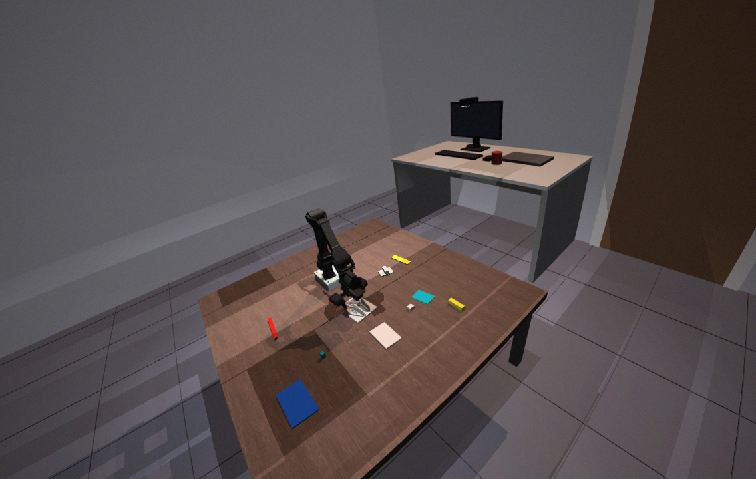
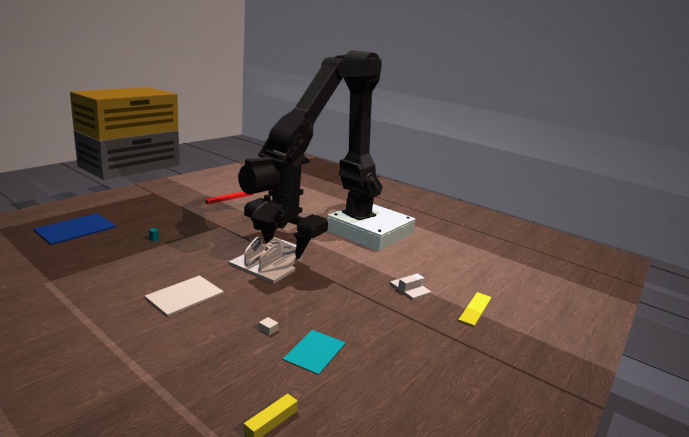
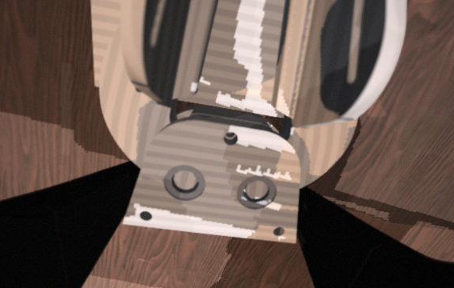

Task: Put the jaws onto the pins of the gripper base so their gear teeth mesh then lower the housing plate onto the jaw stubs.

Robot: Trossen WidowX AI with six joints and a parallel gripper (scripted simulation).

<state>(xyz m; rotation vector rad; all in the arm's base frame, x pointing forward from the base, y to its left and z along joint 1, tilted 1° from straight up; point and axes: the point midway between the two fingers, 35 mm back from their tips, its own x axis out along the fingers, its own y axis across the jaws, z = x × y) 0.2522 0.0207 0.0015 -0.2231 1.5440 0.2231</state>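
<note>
Exterior camera: a black robot arm (image 1: 329, 241) (image 2: 359, 116) reaches down over a wooden table (image 1: 392, 381) (image 2: 526, 348), its pincer (image 1: 349, 302) (image 2: 283, 249) (image 3: 218, 179) closed on the housing plate (image 3: 219, 154), one dark finger against each side. Two ringed holes mark the plate's face in the wrist view. Just beyond it stand the two jaws (image 2: 271, 257) (image 3: 364, 60), side by side above a pale base (image 1: 358, 319) (image 2: 272, 274) (image 3: 117, 116). Whether their teeth mesh, or the plate sits fully level, cannot be told. A cream panel (image 1: 384, 335) (image 2: 184, 295) lies near the base, apart from a turquoise sheet (image 1: 422, 296) (image 2: 314, 351).
</note>
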